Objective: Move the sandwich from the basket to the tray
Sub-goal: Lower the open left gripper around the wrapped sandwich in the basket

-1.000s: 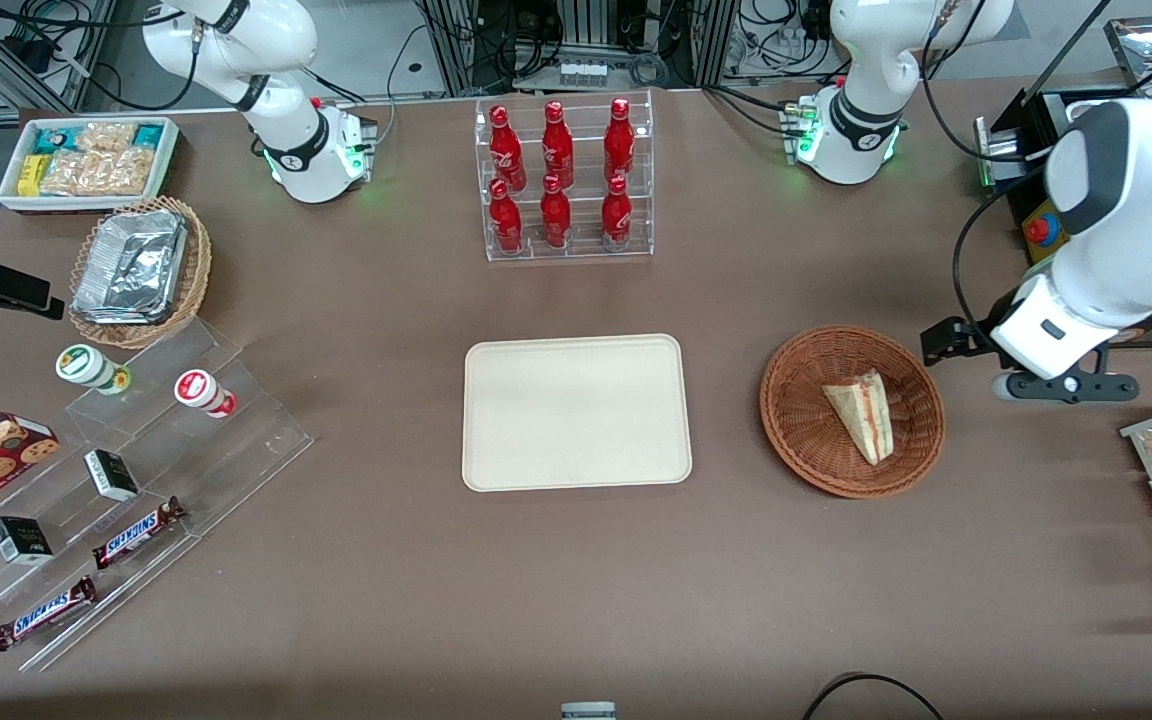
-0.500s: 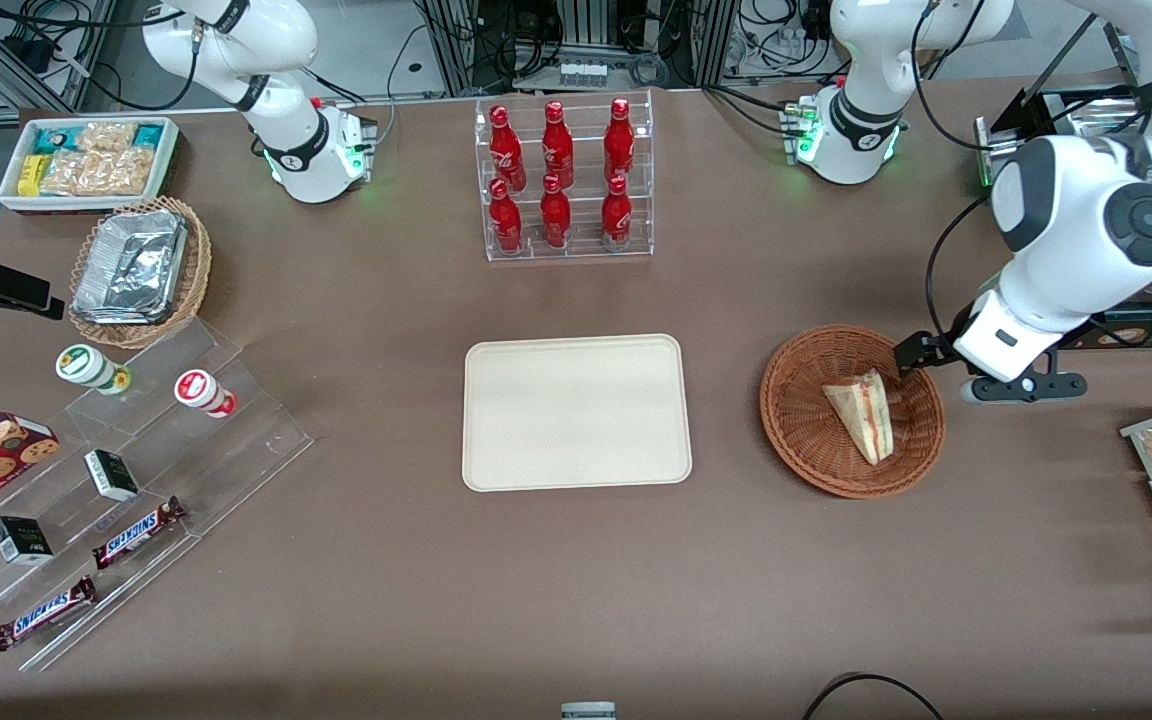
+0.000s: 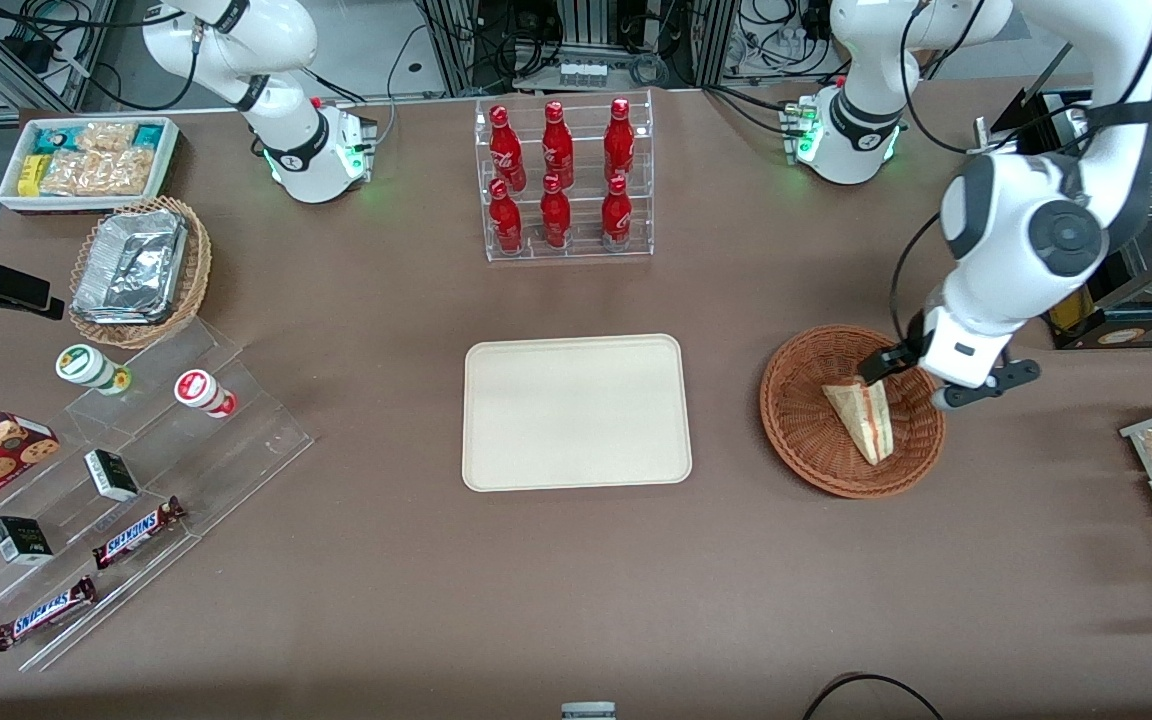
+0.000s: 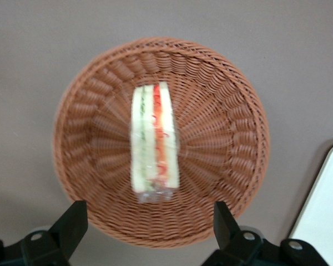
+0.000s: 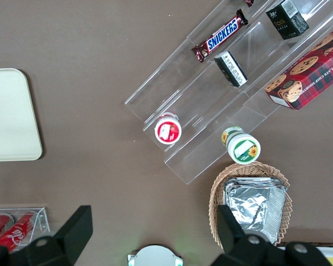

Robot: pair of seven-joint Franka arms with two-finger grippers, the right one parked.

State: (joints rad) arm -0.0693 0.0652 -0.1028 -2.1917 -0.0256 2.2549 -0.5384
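A: Sweep the front view from one edge to the other. What comes first?

B: The tray (image 3: 576, 412), bare and cream, lying flat on the desk (image 3: 576, 600). It sits well apart from the tool, toward the parked arm's end.

A: And after that?

B: The basket (image 3: 798, 420), round reddish-brown wicker, with the sandwich (image 3: 864, 415) lying in it. Last comes the tool (image 3: 908, 378), hovering above the basket's rim on the side farther from the front camera.

A: Is the tool holding anything?

B: No. In the wrist view the two fingers (image 4: 72, 221) stand wide apart with nothing between them, and the basket (image 4: 233, 105) fills the space ahead of them.

A: Which way does the sandwich lie from the tool?

B: Just below it and a little nearer the front camera. The wrist view shows the sandwich (image 4: 154, 141) roughly centred between the spread fingers, though slightly ahead of them.

A: And its long axis?

B: It runs straight away from the tool, with the filling stripes running the same way. So the fingers already straddle the narrow width, one bread face toward each pad.

A: So what does the coming move depend on?

B: I judge a short advance over the wedge's middle, then a straight descent, with no wrist turn needed. The soft bread calls for a gentle squeeze.
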